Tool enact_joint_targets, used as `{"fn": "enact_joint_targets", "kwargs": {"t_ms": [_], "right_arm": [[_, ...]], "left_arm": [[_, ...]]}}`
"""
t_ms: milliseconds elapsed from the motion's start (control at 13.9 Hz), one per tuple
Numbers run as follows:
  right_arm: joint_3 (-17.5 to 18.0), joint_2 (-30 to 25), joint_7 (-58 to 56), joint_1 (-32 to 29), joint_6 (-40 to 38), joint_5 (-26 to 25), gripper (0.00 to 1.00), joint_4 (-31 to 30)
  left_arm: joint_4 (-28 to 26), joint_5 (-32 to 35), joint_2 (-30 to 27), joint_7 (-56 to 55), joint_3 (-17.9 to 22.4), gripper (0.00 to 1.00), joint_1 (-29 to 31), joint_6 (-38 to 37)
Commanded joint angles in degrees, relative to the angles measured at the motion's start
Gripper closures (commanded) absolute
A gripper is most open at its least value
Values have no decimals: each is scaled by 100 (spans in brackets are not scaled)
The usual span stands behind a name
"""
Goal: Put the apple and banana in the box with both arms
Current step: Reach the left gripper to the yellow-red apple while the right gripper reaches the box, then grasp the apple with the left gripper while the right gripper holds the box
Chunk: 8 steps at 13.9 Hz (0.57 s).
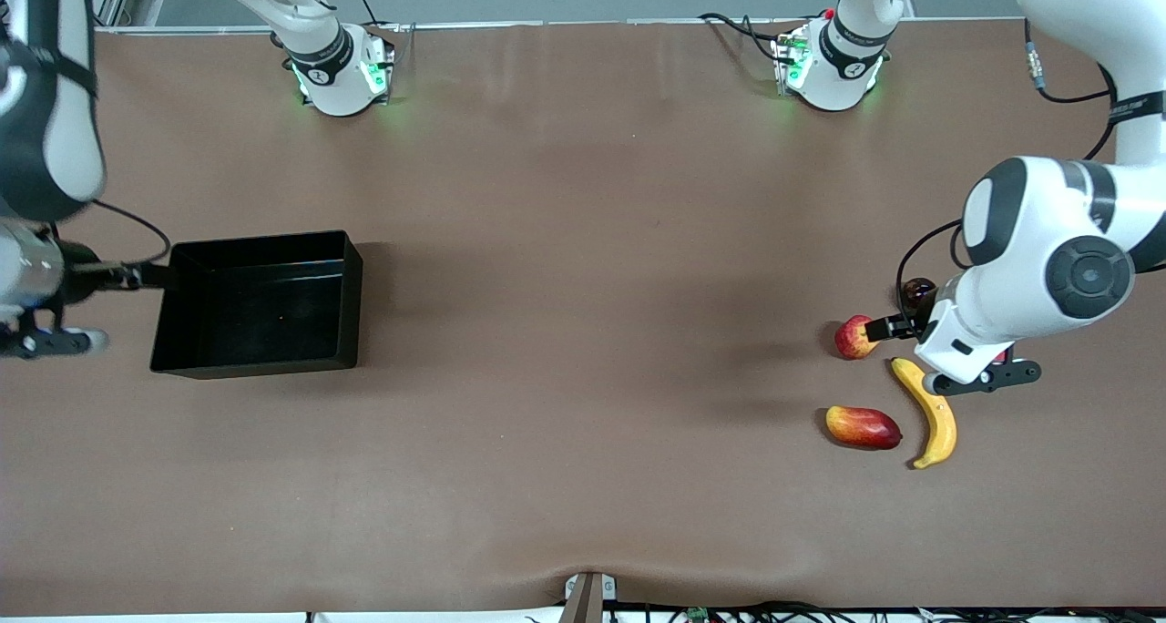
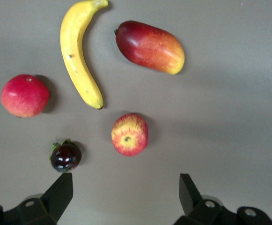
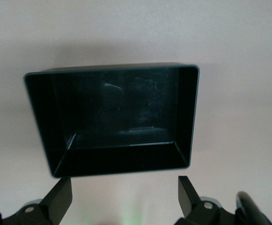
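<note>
The apple (image 1: 854, 337), red with yellow streaks, lies on the table at the left arm's end; in the left wrist view (image 2: 129, 134) it sits just ahead of the fingers. The yellow banana (image 1: 929, 413) lies nearer the front camera than the apple and shows in the left wrist view (image 2: 77, 51). My left gripper (image 1: 897, 322) hangs open and empty over the table beside the apple (image 2: 125, 192). The black box (image 1: 255, 361) stands at the right arm's end and looks empty (image 3: 185, 117). My right gripper (image 1: 127, 278) is open and empty beside the box's end wall (image 3: 124, 197).
A red-and-yellow mango-shaped fruit (image 1: 863, 426) (image 2: 150, 47) lies beside the banana. A small dark glossy fruit (image 1: 916, 290) sits by the left gripper (image 2: 65, 156). A pinkish-red round fruit (image 2: 25, 95) lies beside the banana, mostly hidden under the left arm in the front view.
</note>
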Motion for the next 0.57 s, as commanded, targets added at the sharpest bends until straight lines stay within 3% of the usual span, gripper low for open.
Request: {"fn": "enact_joint_targets", "kwargs": {"t_ms": [0,216,503], "right_arm": [[47,426,-457,-395,434,-83,0,34],[47,647,-810,-651,952,14,0,-255],[55,665,-1521,-1029,2226,224,0,-1221]], "left_arm": [[-499,71,-81,-268,-2,0,76,571],[-570,70,181,-550,-11,0,119,940],[-912,62,411,-612,-2,0,207,1705]]}}
